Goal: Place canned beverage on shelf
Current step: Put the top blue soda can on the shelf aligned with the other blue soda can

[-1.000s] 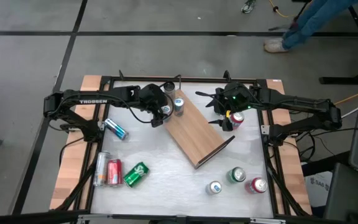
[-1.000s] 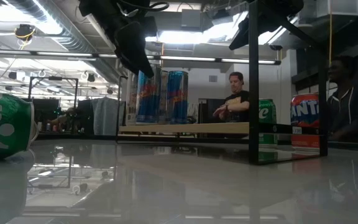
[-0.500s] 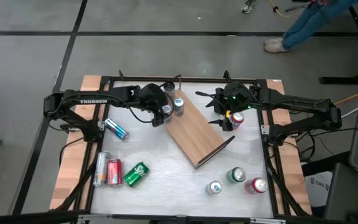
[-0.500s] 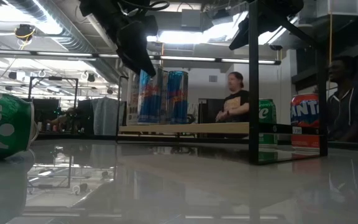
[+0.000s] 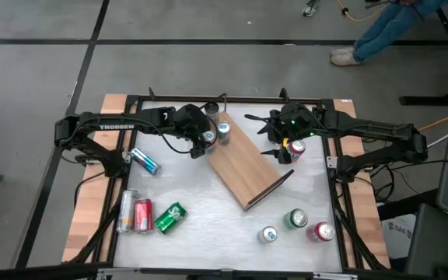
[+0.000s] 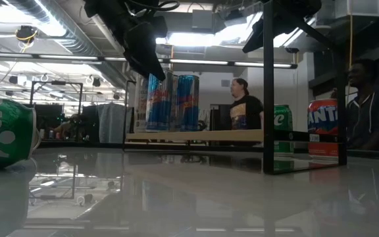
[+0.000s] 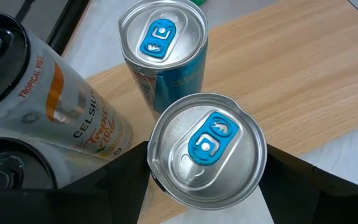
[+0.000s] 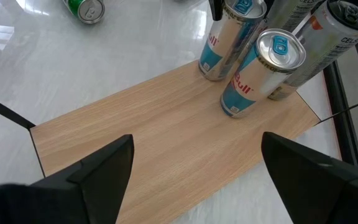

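- The long light-brown wooden shelf [image 5: 246,165] with thin black metal rails at its ends lies slantwise in the middle of the white tabletop [image 5: 208,210]
- The left hand [image 7: 205,163] is at the shelf's far end, its two dark fingers on either side of a tall blue-and-silver beverage can [image 7: 206,149] with a blue tab; the can stands upright with its base at the board (whether it rests there fully I cannot tell from above)
- Just beside it on the shelf stands a second blue-and-silver can [image 7: 164,46], and a white-and-orange slim can [image 7: 67,112] stands near both
- To do this step well, I judge the can should be flat and steady before the fingers part, and the hand should then lift straight up so that it brushes neither neighbour
- The fingers are closed about the can's sides, partly spread by its width
- The right hand [image 8: 191,171] hovers over the shelf's middle, fingers spread wide and holding nothing
- Risk, as I judge it: a sideways pull could topple the close-set cans
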Motion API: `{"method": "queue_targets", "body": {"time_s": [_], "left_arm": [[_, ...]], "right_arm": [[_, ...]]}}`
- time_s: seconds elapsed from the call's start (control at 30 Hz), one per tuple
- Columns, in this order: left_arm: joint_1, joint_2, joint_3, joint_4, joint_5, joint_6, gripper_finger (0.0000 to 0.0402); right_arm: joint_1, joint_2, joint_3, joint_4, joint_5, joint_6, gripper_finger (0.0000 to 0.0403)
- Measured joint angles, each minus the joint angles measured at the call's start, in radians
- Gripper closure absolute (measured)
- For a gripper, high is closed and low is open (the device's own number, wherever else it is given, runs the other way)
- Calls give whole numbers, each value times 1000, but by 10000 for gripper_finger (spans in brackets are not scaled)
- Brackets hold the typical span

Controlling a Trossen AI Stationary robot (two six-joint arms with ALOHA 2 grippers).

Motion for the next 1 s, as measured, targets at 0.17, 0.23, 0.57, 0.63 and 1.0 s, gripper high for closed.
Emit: {"method": "queue_targets", "body": {"time_s": [0.17,0.23,0.57,0.63,1.0], "left_arm": [[0,0,0,0,-11,-5,140],[0,0,0,0,-21,-5,140],[0,0,0,0,-22,-6,140],[0,0,0,0,-22,-6,140],[-1,-2,0,4,-47,-6,116]], "right_arm": [[0,0,0,0,0,0,61],[0,0,0,0,0,0,61],[0,0,0,0,0,0,61],[0,0,0,0,0,0,61],[0,0,0,0,0,0,61]]}}
